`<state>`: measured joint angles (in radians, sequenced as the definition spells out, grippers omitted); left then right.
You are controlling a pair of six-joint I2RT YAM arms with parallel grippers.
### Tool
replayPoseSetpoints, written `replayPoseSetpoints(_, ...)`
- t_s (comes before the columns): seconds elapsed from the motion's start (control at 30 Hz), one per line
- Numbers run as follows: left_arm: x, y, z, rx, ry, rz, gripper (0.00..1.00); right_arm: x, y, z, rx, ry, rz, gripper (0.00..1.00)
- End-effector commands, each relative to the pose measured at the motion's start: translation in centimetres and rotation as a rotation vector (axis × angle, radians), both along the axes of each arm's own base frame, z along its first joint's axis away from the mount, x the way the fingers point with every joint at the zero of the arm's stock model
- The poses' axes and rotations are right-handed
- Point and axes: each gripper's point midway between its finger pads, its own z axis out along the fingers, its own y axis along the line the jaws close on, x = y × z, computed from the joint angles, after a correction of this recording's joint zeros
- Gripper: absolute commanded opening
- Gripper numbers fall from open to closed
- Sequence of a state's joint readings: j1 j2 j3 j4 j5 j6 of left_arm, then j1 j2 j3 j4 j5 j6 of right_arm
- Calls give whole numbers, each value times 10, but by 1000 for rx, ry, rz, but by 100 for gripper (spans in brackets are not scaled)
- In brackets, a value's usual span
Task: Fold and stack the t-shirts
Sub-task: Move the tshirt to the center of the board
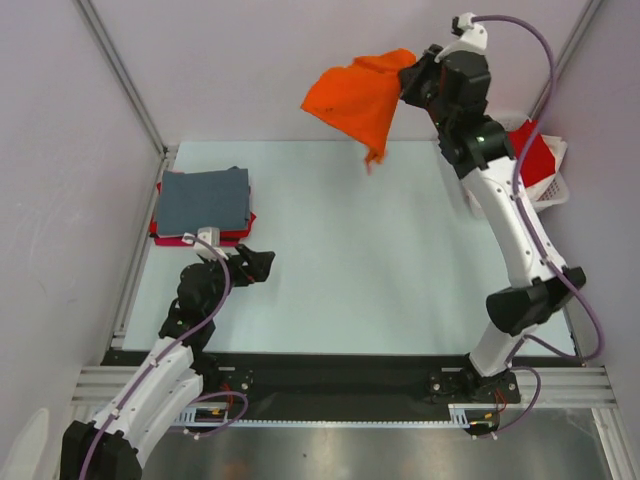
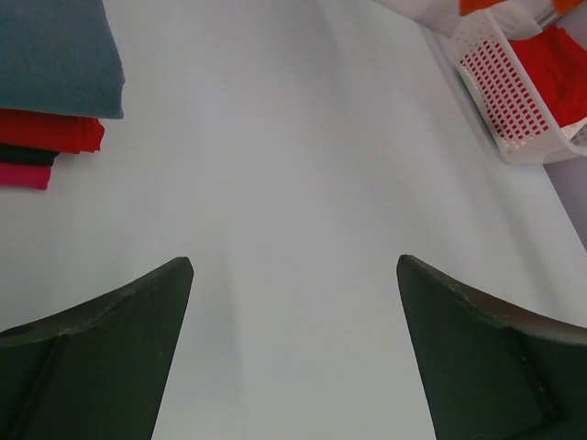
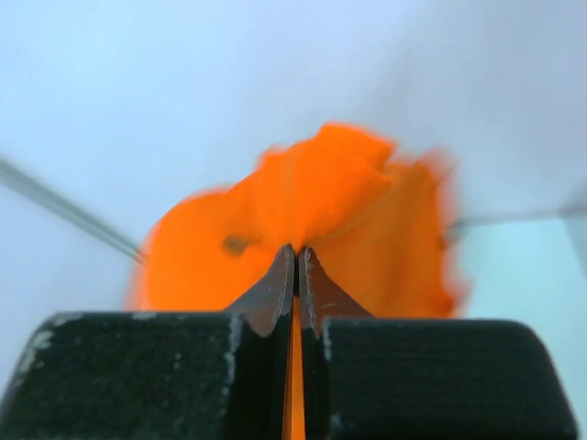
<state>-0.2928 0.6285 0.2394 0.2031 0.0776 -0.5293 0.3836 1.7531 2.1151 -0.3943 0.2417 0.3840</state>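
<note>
My right gripper (image 1: 408, 82) is shut on the bright orange t-shirt (image 1: 358, 98) and holds it high above the table's far edge, crumpled and hanging; it is blurred in the right wrist view (image 3: 303, 220), pinched between the jaws (image 3: 297, 249). A folded stack lies at the far left: the slate grey t-shirt (image 1: 205, 199) on top, a red one (image 2: 50, 130) and a magenta one (image 2: 26, 175) beneath. My left gripper (image 1: 255, 265) is open and empty, low over the table just near of the stack (image 2: 293, 266). Another red t-shirt (image 1: 532, 152) lies in the basket.
A white plastic lattice basket (image 1: 552, 190) stands at the far right edge, behind the right arm; it also shows in the left wrist view (image 2: 514, 101). A dark layer shows between the red and magenta shirts (image 2: 27, 154). Metal frame posts rise at the back corners.
</note>
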Motion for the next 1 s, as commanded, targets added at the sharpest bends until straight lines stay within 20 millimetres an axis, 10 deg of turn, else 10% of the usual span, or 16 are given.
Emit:
replayPoseSetpoints(0.0,2,1,12,10,-47,3,100,-32,-4,41,65,-92,112,0)
replayPoseSetpoints(0.07,2,2,14,9,-50,8,100,-56,1,45,128,-89,175,1)
replayPoseSetpoints(0.1,1,3,14,9,-51,11,100,-57,14,-4,122,15,236,9)
replayPoseSetpoints(0.17,1,4,14,12,-51,17,100,-74,19,-35,155,77,281,25)
replayPoseSetpoints(0.2,2,5,14,14,-48,21,100,-77,21,-89,142,193,285,30)
replayPoseSetpoints(0.3,2,6,13,16,-40,30,100,-94,8,-162,122,356,227,79)
replayPoseSetpoints(0.33,2,7,11,15,-32,34,100,-106,2,-212,99,460,202,85)
replayPoseSetpoints(0.43,2,5,6,8,-6,30,100,-136,-4,-264,73,555,220,87)
replayPoseSetpoints(0.6,3,1,-11,6,94,20,100,-171,-7,-295,-2,584,286,78)
replayPoseSetpoints(0.97,-43,-19,-46,-13,340,-76,96,-233,67,-335,-301,654,539,68)
